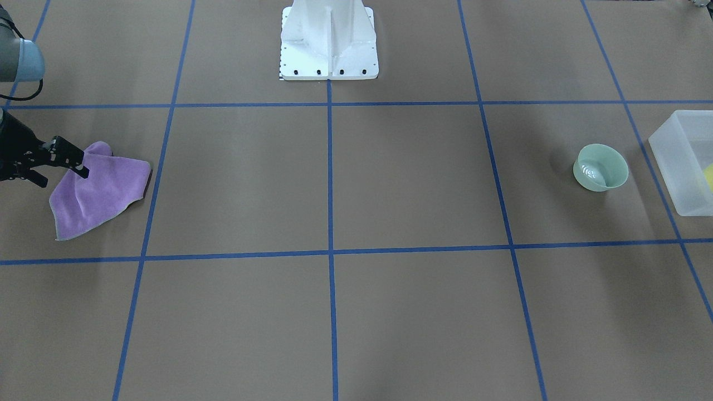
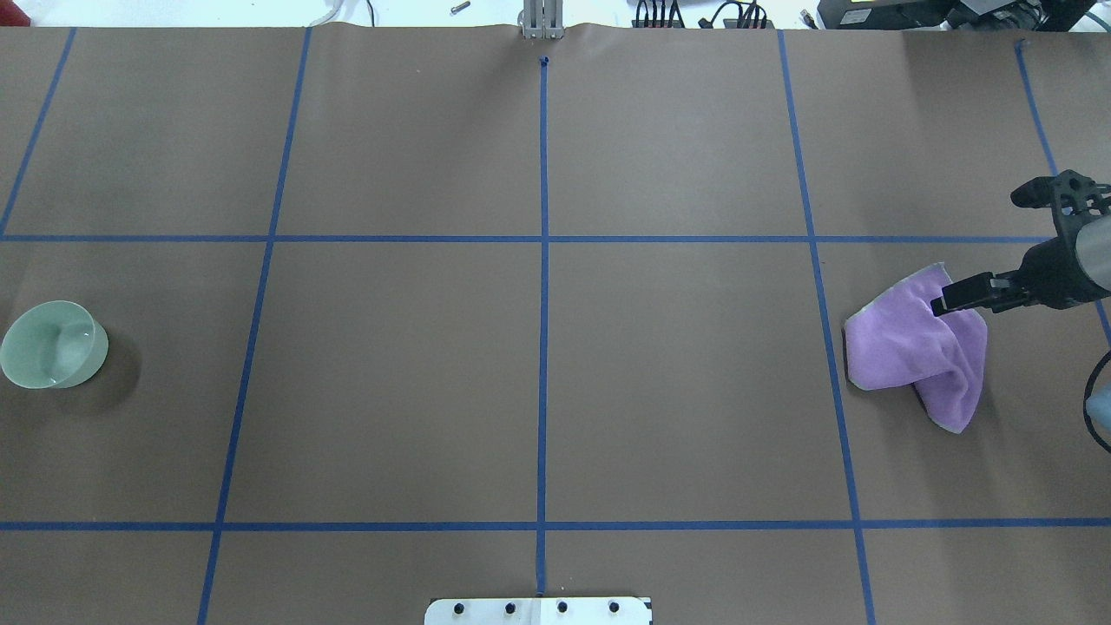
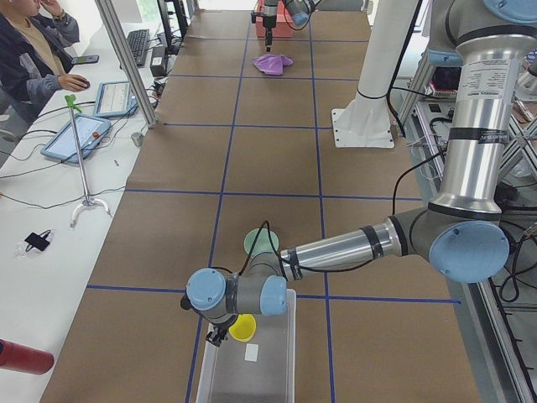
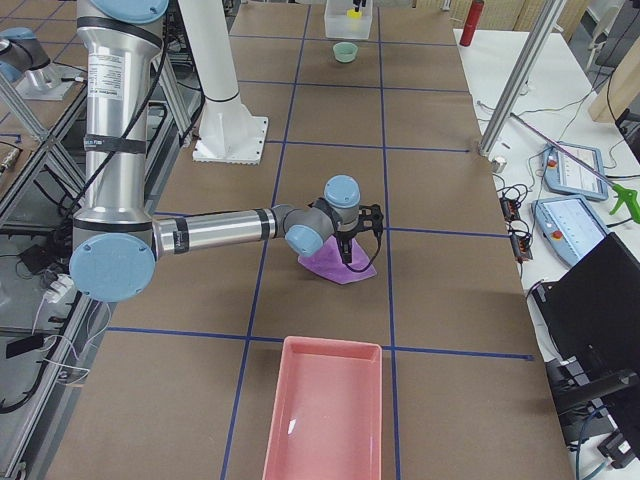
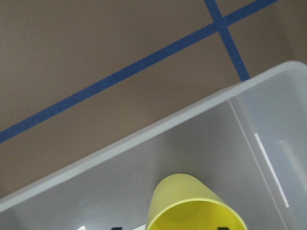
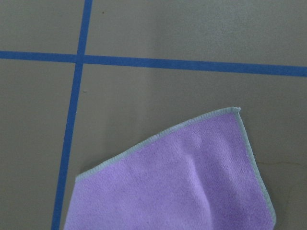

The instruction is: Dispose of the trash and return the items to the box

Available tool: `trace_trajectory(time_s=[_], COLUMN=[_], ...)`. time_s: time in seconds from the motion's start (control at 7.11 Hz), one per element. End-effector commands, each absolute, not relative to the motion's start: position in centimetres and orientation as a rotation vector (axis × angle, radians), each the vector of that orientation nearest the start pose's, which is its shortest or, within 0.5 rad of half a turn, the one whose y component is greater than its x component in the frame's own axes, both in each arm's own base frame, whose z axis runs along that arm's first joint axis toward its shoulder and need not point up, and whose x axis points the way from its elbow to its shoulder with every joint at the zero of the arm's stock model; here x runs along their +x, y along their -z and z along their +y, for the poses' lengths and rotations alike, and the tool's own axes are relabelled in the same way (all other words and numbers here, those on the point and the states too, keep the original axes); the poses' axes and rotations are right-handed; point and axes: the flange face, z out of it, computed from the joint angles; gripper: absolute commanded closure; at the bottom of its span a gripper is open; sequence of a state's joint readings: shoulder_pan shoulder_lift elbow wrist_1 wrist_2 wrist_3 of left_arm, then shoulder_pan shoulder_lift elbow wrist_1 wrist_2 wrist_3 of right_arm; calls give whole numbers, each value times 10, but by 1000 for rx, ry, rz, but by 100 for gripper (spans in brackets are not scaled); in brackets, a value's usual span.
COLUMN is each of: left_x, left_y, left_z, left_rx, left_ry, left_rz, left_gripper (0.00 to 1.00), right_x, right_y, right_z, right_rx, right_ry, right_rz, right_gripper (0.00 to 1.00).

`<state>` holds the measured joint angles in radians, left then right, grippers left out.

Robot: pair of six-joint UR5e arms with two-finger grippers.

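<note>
Right gripper: jaws spread wide, both fingers above purple cloth, nothing pinched. Left gripper over box; jaws opening. Yellow cup inside box. Bowl on table just beside box.

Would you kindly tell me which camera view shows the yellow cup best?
Left wrist view: the yellow cup is large and close, inside the box. Exterior left shows it small; front-facing, a sliver; exterior right, a speck; the others, nothing.
</note>
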<state>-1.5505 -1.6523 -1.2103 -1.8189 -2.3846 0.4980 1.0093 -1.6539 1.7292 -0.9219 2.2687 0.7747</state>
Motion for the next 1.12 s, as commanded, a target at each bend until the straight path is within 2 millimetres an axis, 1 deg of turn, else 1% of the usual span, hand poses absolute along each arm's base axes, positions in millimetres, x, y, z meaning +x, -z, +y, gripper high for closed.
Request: trace_trajectory(time_s=[0.0,0.14,0.28,0.42,0.56,0.7,0.84,0.98], left_x=[-67,-65,-55,-32,-22,-22,-21,-21], left_y=[-691,-645,-606,-579,-573,-569,-566,-561], left_z=[-527,-531,-534,-536,-538,-540,-543,-546], left_rx=[179,168,180,169,164,169,173,176], left_ry=[-439,-397,-311,-284,-285,-287,-290,-283], left_rz=[823,846,900,908,911,910,910,912], left_gripper=[17,14,14,14,14,14,14,14], right_x=[-197,-202,-215,-218,-228,-248,-265,-268], right_y=[-549,-550,-552,-551,-542,-534,-541,-547], right_z=[-444,-444,-438,-436,-432,-422,-409,-401], right_rx=[126,115,99,97,88,98,101,101], right_ry=[46,-11,-17,-12,-9,32,72,117], right_rz=[-948,-932,-922,-923,-938,-934,-907,-896], right_gripper=[0,0,0,0,0,0,2,10])
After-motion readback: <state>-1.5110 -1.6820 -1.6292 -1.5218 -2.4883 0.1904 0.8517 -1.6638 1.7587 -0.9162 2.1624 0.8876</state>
